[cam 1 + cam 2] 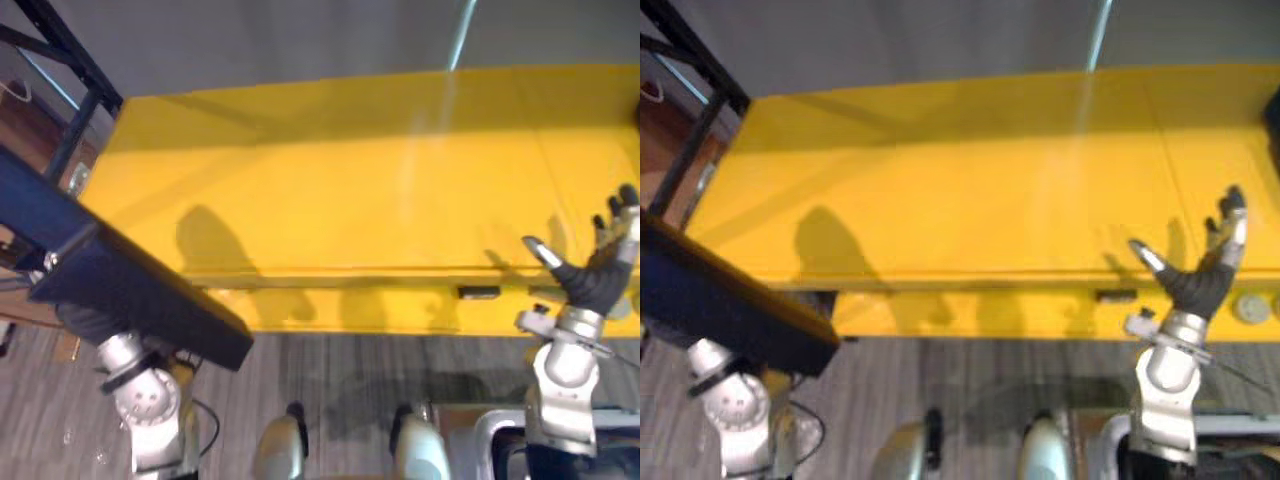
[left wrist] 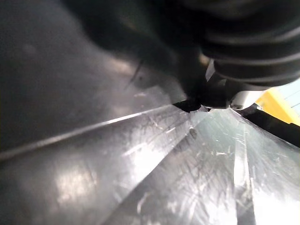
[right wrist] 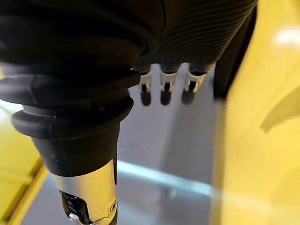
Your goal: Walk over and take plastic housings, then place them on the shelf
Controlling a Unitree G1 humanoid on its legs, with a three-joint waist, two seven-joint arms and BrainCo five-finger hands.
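Black rack frame at far left. Below it, a dark plastic housing rides tilted on the left arm by the left end of the yellow shelf deck, probably angled ready to set down. Left hand is against it; grip cannot be told. Small dark tag on the deck's front edge, print unreadable. Right hand is spread and empty over the front edge, likely kept clear.

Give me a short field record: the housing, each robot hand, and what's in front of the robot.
ahead: yellow surface, running across the view
object: dark plastic housing, low left, above the left arm
left robot hand: close against the housing
right robot hand: open, empty, raised by the yellow surface's front edge, right side
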